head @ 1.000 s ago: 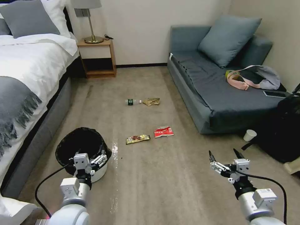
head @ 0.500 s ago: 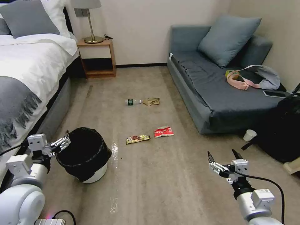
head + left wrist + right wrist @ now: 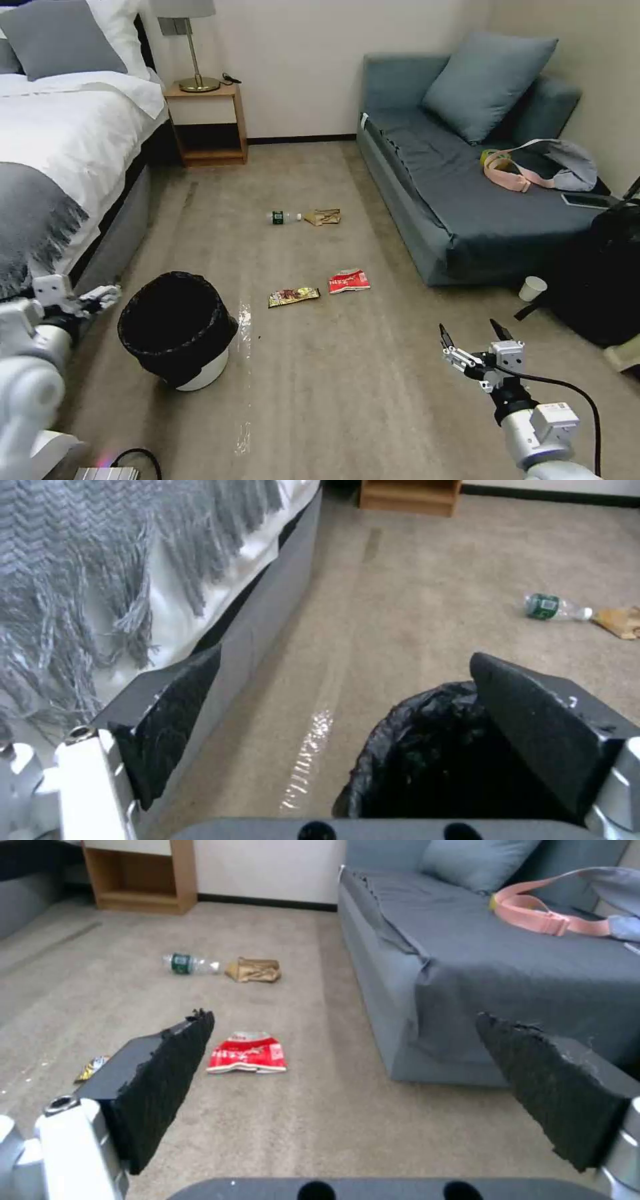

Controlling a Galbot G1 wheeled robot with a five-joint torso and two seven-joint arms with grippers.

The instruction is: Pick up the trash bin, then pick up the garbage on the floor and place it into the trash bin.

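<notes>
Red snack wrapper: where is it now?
Head view: the red snack wrapper lies on the carpet mid-room, right beside the gold wrapper, near the sofa's front corner.

Open carpet ahead, flanked by furniture

The floor (image 3: 347, 360) is hemmed by the bed (image 3: 73, 153) leftward and the sofa (image 3: 460, 200) rightward; the trash bin (image 3: 175, 328) stands just beside the bed.

Left gripper (image 3: 347, 730) spread wide, trash bin (image 3: 433, 760) below, bottle (image 3: 553, 607) beyond

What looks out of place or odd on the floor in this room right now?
Litter lies loose on the carpet: a plastic bottle on its side beside a crumpled paper bag, and nearer, a gold-brown wrapper and a red-and-white wrapper. The trash bin stands upright.
</notes>
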